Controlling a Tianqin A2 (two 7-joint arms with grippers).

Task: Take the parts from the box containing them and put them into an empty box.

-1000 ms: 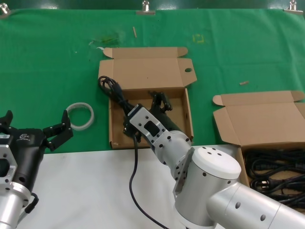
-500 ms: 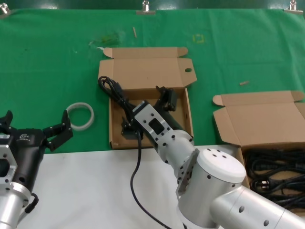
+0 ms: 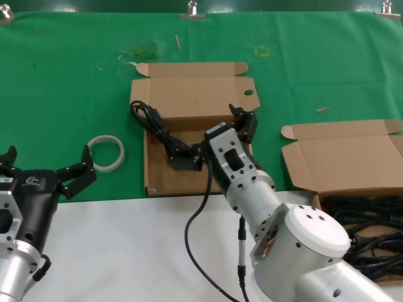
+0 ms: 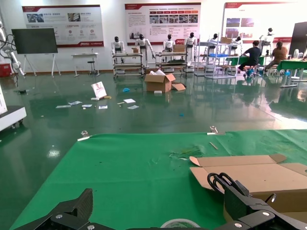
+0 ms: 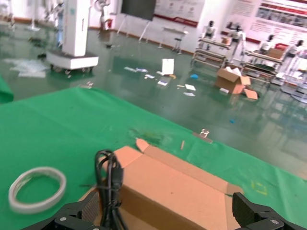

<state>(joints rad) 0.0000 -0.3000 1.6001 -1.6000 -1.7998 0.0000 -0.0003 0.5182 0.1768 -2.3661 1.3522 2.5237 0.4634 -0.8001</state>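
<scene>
Lying cord (image 3: 157, 129) beside open right fingers (image 3: 242, 119)

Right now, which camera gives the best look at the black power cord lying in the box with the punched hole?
The head view: the power cord shows all but its lower end, draped from the box's left wall to its floor beside the right gripper. The right wrist view shows only its looped end; the left wrist view only a small loop.

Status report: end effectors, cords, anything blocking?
Right end effector open over the holed box. One cord draped over its left wall. Left end effector open, idle beside white ring.
</scene>
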